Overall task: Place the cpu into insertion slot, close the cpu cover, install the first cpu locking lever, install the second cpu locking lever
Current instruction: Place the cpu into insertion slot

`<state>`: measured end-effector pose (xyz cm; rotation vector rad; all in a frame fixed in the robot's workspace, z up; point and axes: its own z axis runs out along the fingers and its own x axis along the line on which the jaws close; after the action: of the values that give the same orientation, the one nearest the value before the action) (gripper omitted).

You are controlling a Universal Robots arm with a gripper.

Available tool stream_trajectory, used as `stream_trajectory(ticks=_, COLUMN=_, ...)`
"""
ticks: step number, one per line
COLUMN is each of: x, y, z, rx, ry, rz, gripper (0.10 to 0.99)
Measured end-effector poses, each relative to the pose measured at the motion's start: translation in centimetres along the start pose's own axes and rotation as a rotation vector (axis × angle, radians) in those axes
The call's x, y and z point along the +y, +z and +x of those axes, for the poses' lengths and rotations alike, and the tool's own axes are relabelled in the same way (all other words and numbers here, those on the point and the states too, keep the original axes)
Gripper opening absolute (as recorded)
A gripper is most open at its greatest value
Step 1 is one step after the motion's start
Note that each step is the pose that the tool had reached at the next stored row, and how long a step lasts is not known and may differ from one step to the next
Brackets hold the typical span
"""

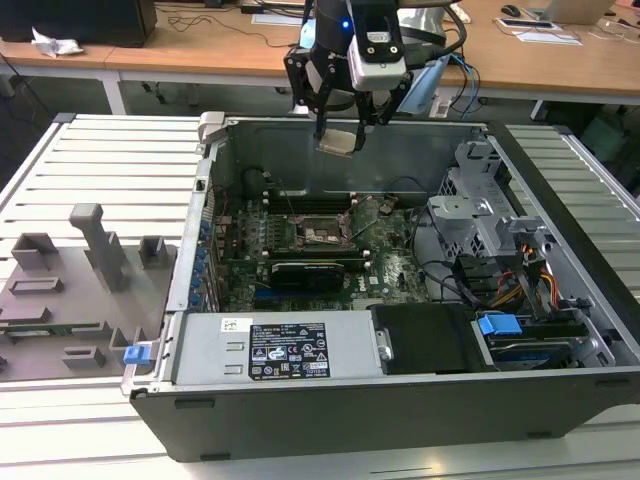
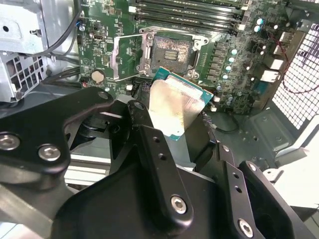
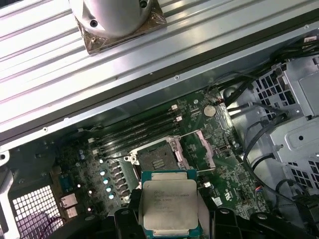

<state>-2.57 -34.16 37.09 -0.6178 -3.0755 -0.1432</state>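
My gripper [image 1: 340,125] hangs over the far wall of the open computer case, shut on the cpu [image 1: 338,140]. The cpu is a small flat square chip gripped by its edges between the black fingers [image 2: 149,134]. Its silver top face [image 3: 167,204] shows in the first wrist view and its shiny underside [image 2: 177,107] in the second wrist view. Below it, on the green motherboard, the insertion slot [image 1: 325,235] [image 2: 172,52] [image 3: 157,162] lies bare with its contacts showing. The cpu cover [image 2: 127,57] [image 3: 205,148] stands swung open beside the slot. The cpu is well above the board and touches nothing else.
A long black expansion card [image 1: 315,270] lies just in front of the slot, and memory slots [image 3: 134,132] run behind it. A power supply [image 1: 290,350] fills the case front and a metal drive cage [image 1: 480,215] stands at the exterior view's right. A grey fixture plate [image 1: 70,290] sits outside the case.
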Motion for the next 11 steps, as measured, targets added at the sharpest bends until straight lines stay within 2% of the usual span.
stream_trajectory(ticks=2, x=0.0, y=0.02, z=0.0, rx=-0.0009, ry=0.01, rz=0.0, gripper=0.529)
stream_trajectory(ticks=7, x=-0.02, y=0.21, z=-0.01, rx=-0.0116, ry=0.13, rz=-0.003, gripper=0.529)
stream_trajectory(ticks=11, x=-0.04, y=0.26, z=0.04, rx=-0.0161, ry=0.18, rz=-0.003, gripper=0.529)
